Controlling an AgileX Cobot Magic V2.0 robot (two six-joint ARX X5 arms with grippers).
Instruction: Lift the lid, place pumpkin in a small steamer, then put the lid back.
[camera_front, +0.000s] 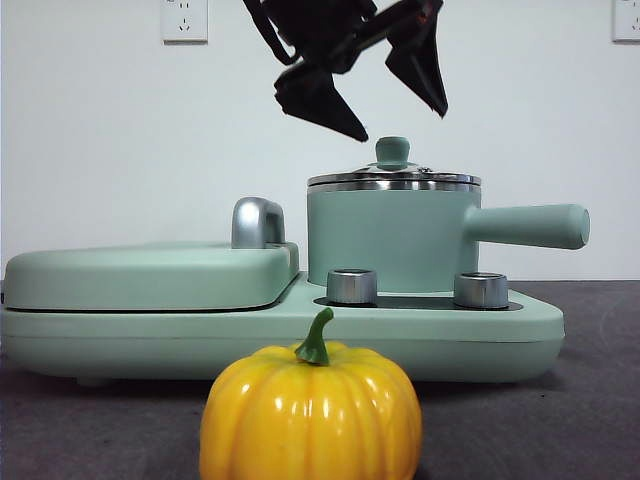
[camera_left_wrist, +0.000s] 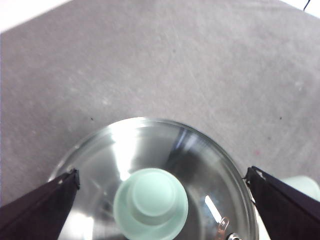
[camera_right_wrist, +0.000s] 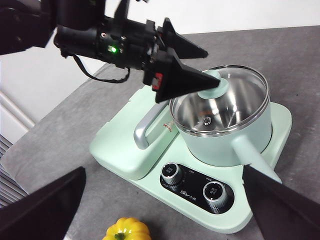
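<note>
The lid (camera_front: 393, 180) sits shut on the small steamer (camera_front: 385, 240), a mint-green pot with its long handle pointing right. My left gripper (camera_front: 400, 125) hangs open just above the lid's mint knob (camera_left_wrist: 151, 202), one jaw to each side, touching nothing. In the right wrist view the left gripper (camera_right_wrist: 212, 66) hovers over the lid (camera_right_wrist: 235, 97) and steamer (camera_right_wrist: 227, 145). The pumpkin (camera_front: 310, 415) stands on the table in front of the base, and shows as pumpkin (camera_right_wrist: 126, 231) below. My right gripper (camera_right_wrist: 164, 170) is open and empty, high above the table's near side.
A flat mint griddle cover (camera_front: 150, 275) with a chrome handle (camera_front: 257, 222) lies left of the pot. The wide base (camera_front: 520, 345) carries two steel knobs (camera_front: 352, 286). The grey table (camera_right_wrist: 65, 145) ends at an edge on the griddle's side.
</note>
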